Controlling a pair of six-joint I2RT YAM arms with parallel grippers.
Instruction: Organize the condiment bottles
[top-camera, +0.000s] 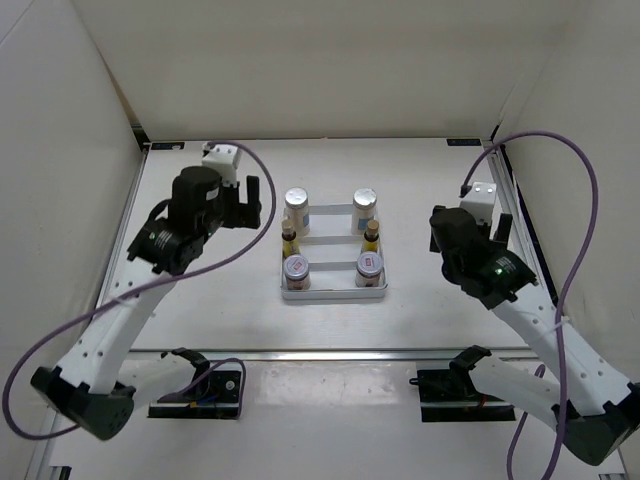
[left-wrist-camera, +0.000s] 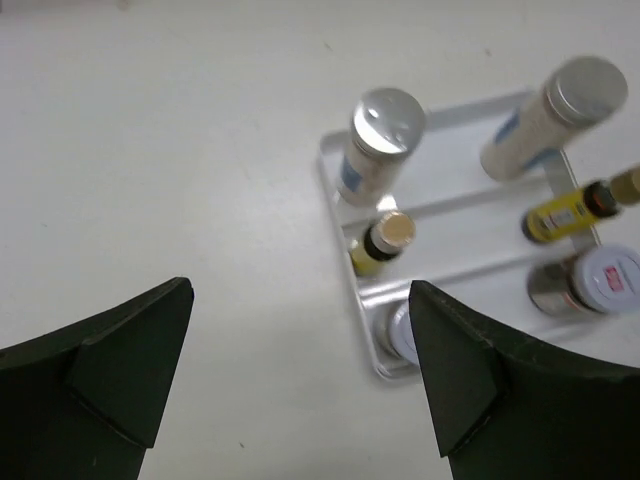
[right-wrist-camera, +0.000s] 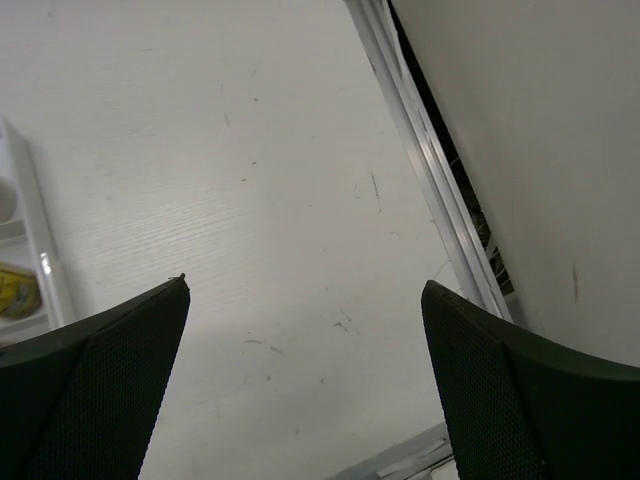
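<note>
Six condiment bottles stand in two columns on the flat white tray (top-camera: 333, 293). Two white silver-capped bottles (top-camera: 297, 206) (top-camera: 364, 204) are at the back. Thin amber ones (top-camera: 289, 237) (top-camera: 371, 236) stand in the middle, and squat red-marked jars (top-camera: 296, 269) (top-camera: 369, 265) at the front. My left gripper (top-camera: 248, 205) hangs open just left of the tray, holding nothing. In the left wrist view the left gripper (left-wrist-camera: 300, 340) is over bare table, its right finger (left-wrist-camera: 470, 370) covering part of the near jar (left-wrist-camera: 398, 330). My right gripper (top-camera: 490, 226) (right-wrist-camera: 305, 340) is open and empty, right of the tray.
The tray's right edge (right-wrist-camera: 30, 220) shows at the left of the right wrist view. An aluminium rail (right-wrist-camera: 430, 170) and the white side wall (right-wrist-camera: 540, 120) lie close beyond the right gripper. White walls enclose the table on the left, back and right.
</note>
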